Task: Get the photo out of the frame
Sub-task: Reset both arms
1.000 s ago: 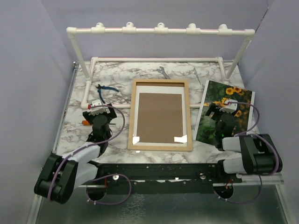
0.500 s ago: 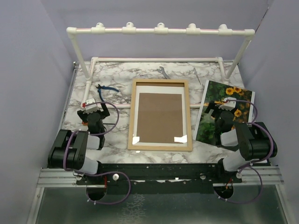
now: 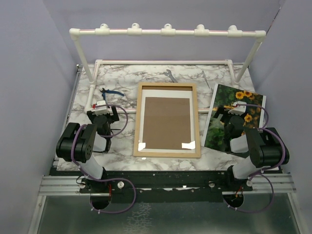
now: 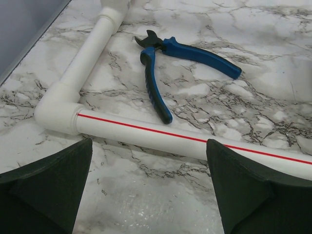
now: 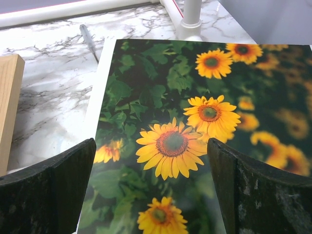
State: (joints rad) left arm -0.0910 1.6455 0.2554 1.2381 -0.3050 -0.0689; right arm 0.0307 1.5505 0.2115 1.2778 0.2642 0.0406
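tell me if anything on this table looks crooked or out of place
The sunflower photo lies skewed to the right of the frame, which sits square with its brown backing showing. Blue-handled pliers lie loose by the white pipe rack at left. Nothing looks damaged or spilled.

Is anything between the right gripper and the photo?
Nothing visible. The right gripper hangs open over the photo, which lies bare on the table, right of the frame.

One photo [image 3: 225, 95], one frame [image 3: 167, 122], one pair of pliers [image 4: 152, 80], one pipe rack [image 3: 167, 32], two arms [image 3: 79, 144]
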